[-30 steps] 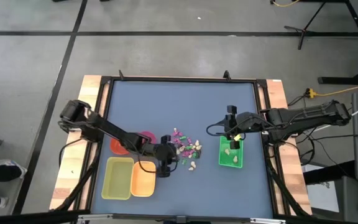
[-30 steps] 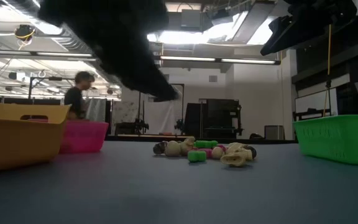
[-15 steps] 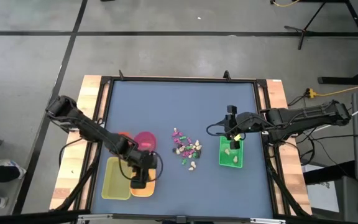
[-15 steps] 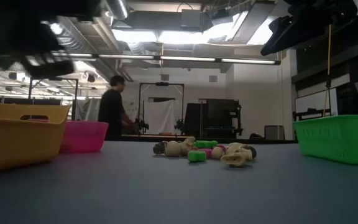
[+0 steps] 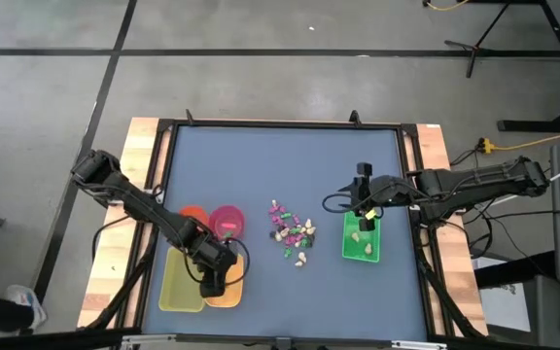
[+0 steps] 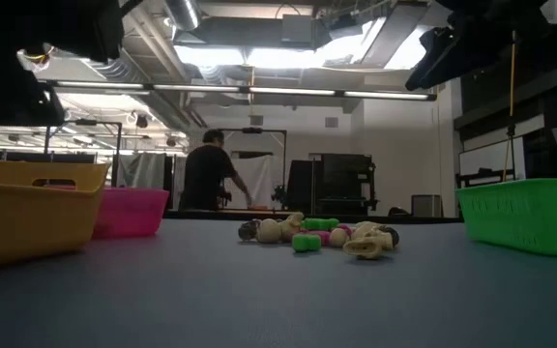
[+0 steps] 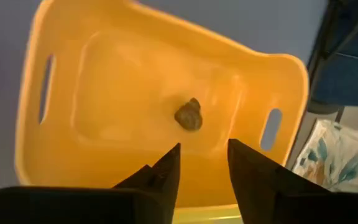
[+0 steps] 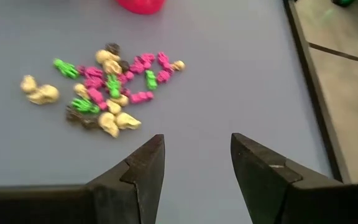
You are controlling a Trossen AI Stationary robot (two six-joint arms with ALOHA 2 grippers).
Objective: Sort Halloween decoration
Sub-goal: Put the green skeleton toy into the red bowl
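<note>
Blue table [image 5: 261,165] from the high view: our left gripper [image 5: 212,284] has swung off the trinket pile [image 5: 293,234] and now sits over the orange tray [image 5: 229,292]; right gripper [image 5: 361,206] waits over the green tray [image 5: 350,249]. Low view: pile mid-table, person in the room behind. Left wrist view: jaws just parted, empty, one dark brown trinket [image 7: 189,115] lying in the tray just past the fingertips, so one drop looks done. Right wrist view: jaws wide, empty, pile well ahead. We judge plenty left to sort.
</note>
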